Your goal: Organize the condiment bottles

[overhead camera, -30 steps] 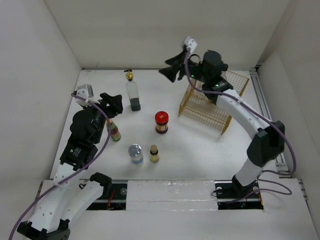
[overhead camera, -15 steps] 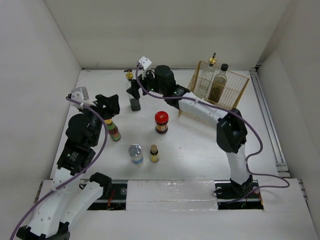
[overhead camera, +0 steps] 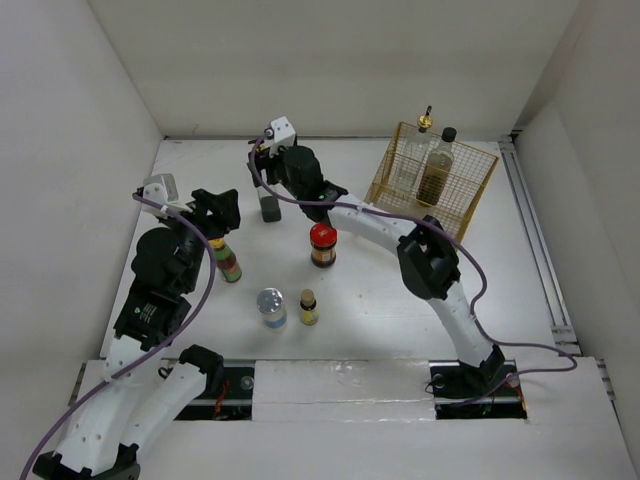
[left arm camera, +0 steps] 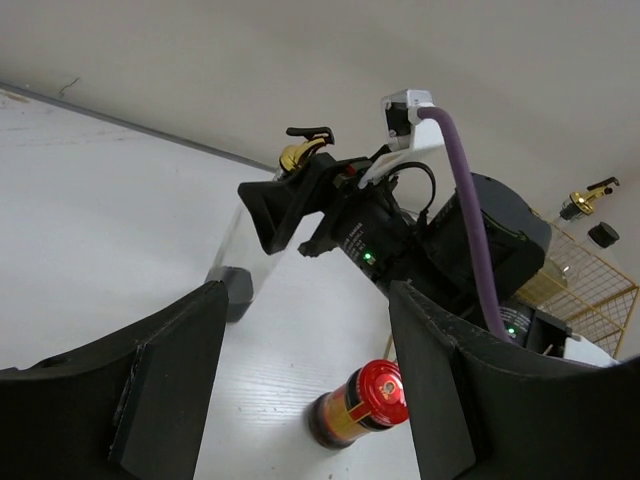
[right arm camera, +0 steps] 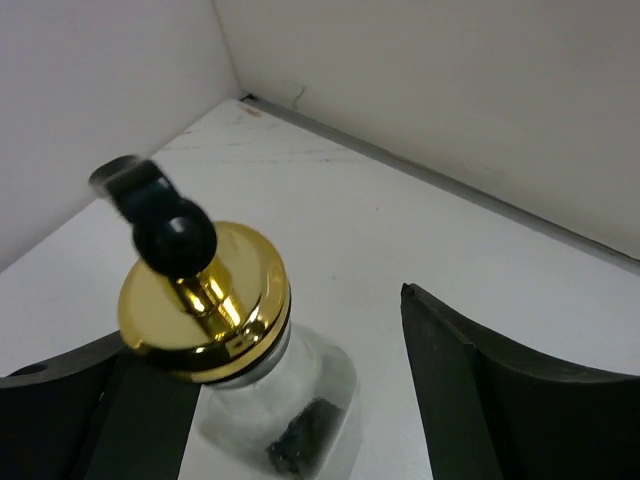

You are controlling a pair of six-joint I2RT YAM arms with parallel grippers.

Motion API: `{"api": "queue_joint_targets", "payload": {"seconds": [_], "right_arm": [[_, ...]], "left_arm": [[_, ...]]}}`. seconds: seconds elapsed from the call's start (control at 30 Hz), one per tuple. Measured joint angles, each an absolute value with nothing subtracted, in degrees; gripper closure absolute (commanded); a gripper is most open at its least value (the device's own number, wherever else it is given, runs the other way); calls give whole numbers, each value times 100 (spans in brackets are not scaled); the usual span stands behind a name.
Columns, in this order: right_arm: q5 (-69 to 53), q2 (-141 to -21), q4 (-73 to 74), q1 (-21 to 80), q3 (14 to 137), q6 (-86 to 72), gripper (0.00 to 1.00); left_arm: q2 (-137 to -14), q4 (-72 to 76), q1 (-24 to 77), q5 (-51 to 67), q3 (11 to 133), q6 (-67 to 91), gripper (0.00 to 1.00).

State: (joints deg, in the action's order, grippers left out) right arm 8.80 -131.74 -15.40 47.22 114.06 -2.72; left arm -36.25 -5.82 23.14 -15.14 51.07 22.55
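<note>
- worktop (overhead camera: pixel 400 300): white, matt, smooth; walls (overhead camera: pixel 300 70) the same flat white
- tall clear bottle (right arm camera: pixel 300 400): transparent, glass-like body; gold cap (right arm camera: pixel 205 300) polished metal, mirror-bright; black knob (right arm camera: pixel 175 240) glossy
- wire basket (overhead camera: pixel 480 165): thin gold-coloured metal wire
- red-lidded jar (left arm camera: pixel 362 402): shiny red lid, glossy dark body
- silver-lidded jar (overhead camera: pixel 270 300): bright metallic lid
- right end effector (right arm camera: pixel 255 330), left end effector (left arm camera: pixel 305 300): fingers matt black, plastic look
- arm shells (overhead camera: pixel 375 222): smooth white plastic, slight sheen
- cable (left arm camera: pixel 468 190): purple, smooth, rubbery

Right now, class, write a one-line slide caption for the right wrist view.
Open right gripper straddles a gold-capped clear bottle on the white table.
</note>
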Motion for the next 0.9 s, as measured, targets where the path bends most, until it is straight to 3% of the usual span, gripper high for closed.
{"api": "queue_joint_targets", "payload": {"seconds": [0.13,0.47,0.53,0.9], "right_arm": [[1389,-13531,-1737,4807,11815,-373,26],[2093,-13653,-2311,5061,11848,-360,69],[2141,-13559,-2414,5063,11668,-381,81],[2143,-12652,-2016,5061,10914,30,86]], "left_arm": [[-3625,-582,2314,-1500,5107,2255,39],[-3686,-582,2314,-1439,5107,2255,39],[-3688,-582,2314,-1413,5107,2255,39],[-3736,-582,2314,-1369,5107,2255,39]]}}
